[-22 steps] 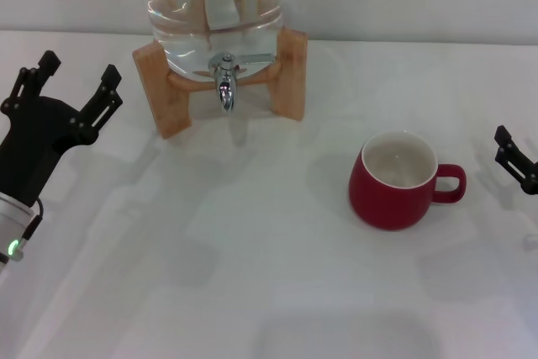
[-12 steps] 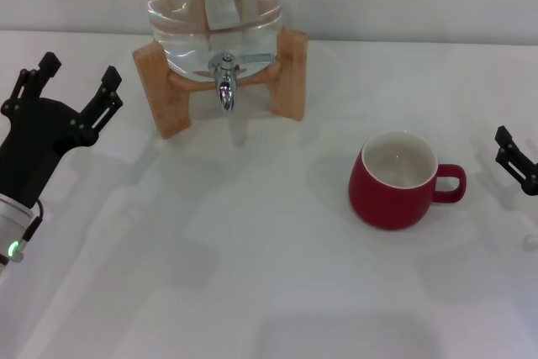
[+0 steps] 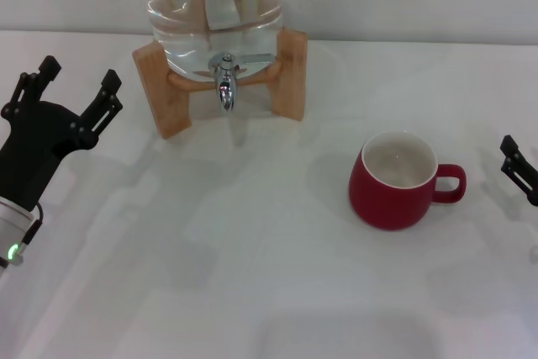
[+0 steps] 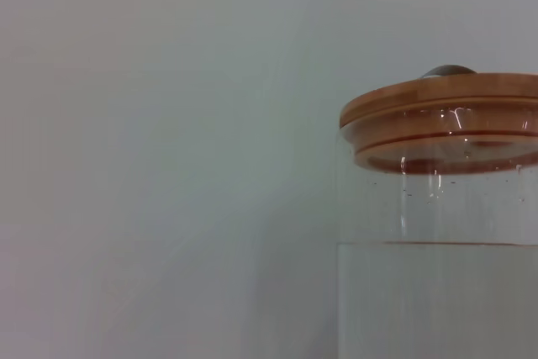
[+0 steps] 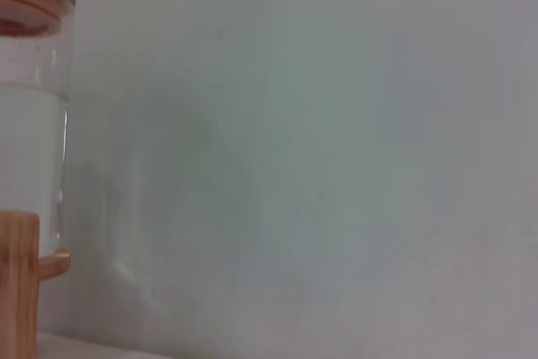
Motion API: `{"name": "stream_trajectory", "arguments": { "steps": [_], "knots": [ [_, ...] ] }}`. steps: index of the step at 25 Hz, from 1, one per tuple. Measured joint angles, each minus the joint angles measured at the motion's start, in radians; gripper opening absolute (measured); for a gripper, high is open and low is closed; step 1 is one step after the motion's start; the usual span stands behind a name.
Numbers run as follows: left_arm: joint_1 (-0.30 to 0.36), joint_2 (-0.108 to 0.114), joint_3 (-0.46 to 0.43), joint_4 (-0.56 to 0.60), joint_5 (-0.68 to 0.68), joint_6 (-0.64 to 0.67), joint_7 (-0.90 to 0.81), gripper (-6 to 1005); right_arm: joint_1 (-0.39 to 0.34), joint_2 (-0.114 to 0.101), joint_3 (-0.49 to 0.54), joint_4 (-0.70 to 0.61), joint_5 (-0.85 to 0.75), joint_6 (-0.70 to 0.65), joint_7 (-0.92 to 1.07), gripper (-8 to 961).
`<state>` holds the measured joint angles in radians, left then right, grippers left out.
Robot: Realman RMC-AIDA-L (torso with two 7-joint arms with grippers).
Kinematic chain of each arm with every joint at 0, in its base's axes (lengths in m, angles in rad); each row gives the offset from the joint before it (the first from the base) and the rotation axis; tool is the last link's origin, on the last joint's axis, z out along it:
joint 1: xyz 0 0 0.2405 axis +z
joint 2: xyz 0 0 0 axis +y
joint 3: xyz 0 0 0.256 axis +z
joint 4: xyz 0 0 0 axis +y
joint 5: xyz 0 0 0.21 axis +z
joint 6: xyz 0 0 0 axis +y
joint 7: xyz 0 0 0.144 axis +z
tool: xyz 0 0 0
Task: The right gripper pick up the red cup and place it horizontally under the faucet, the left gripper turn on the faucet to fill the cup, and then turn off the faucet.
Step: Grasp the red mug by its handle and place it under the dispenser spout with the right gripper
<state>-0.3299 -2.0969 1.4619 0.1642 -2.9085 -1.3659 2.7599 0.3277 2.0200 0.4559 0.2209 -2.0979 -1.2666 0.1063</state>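
My right hand (image 3: 519, 169) has slipped back toward the table's (image 3: 252, 275) right edge, grip open, away from the red cup (image 3: 395, 181) standing upright, untouched, well right of the faucet (image 3: 224, 80); my left hand (image 3: 63, 102) waits open, empty; pickup unstarted.

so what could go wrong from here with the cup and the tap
The red cup stands well to the right of the faucet, so it may end up off the spout's line and water could hit the table. Its handle points toward the right gripper, which might snag or tip the cup. The left gripper, open beside the wooden stand, could bump it while reaching for the lever.
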Motion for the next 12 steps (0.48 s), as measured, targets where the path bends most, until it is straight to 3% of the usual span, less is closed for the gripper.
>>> {"name": "stream_trajectory", "arguments": {
  "steps": [5,12],
  "knots": [
    [0.001,0.000,0.000,0.000,0.000,-0.003,0.001,891,-0.030,0.000,-0.016,0.007,-0.004,-0.035,0.001,855],
    [0.002,0.000,0.000,0.000,0.001,-0.006,0.001,890,-0.036,-0.001,-0.119,0.010,-0.004,-0.040,0.001,855]
  ]
}}
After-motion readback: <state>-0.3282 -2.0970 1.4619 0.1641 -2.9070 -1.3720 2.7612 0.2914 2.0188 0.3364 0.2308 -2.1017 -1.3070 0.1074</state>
